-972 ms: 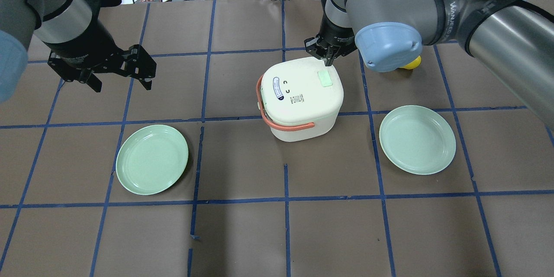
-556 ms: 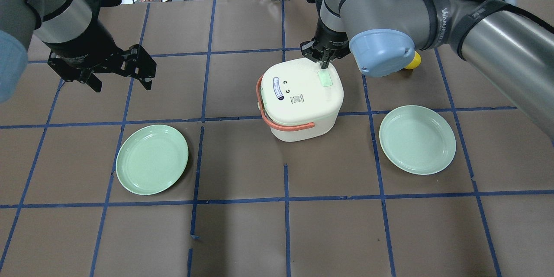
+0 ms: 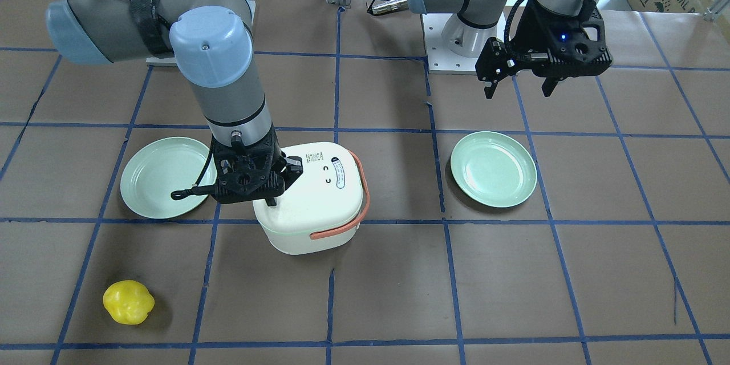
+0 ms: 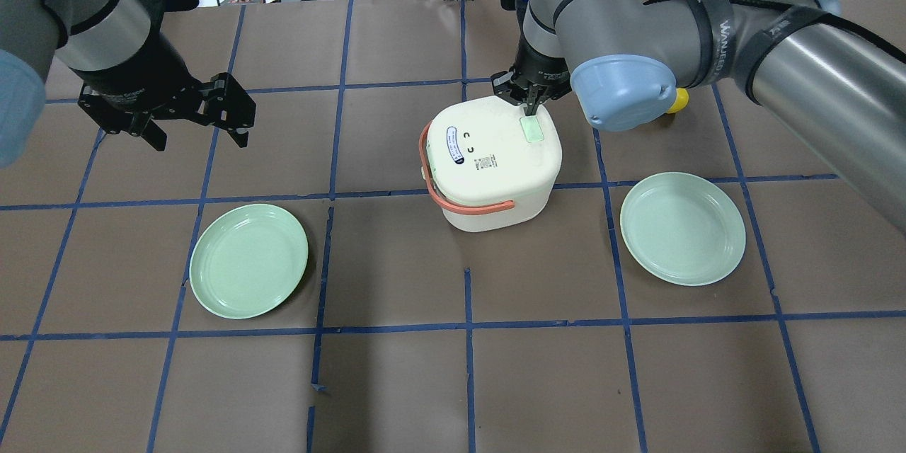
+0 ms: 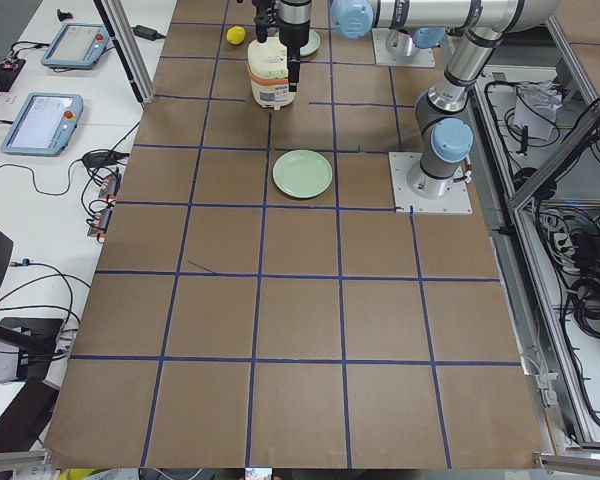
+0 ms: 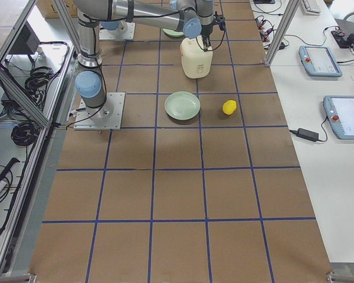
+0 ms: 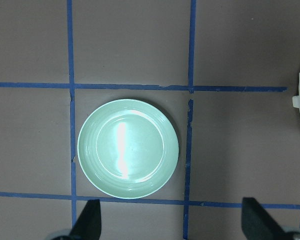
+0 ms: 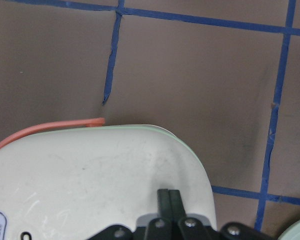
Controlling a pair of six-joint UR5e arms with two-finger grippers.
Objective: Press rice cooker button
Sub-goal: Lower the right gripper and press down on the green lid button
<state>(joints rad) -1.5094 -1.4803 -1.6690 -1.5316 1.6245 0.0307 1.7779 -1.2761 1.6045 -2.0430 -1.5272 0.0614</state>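
The white rice cooker with a salmon handle stands mid-table, lid closed; it also shows in the front view. A mint-green button sits on the lid's right part. My right gripper is shut, its joined fingertips pointing down at the far end of that button, at or just above the lid. In the right wrist view the shut fingertips lie over the white lid and the button is hidden. My left gripper is open and empty, far left of the cooker.
Two mint-green plates lie on the brown table, one front left and one to the right. A yellow object lies beyond the cooker, partly hidden by my right arm in the overhead view. The left wrist view looks down on a plate.
My right gripper has barely moved; it is still over the far end of the lid's green button. The left arm has not moved.
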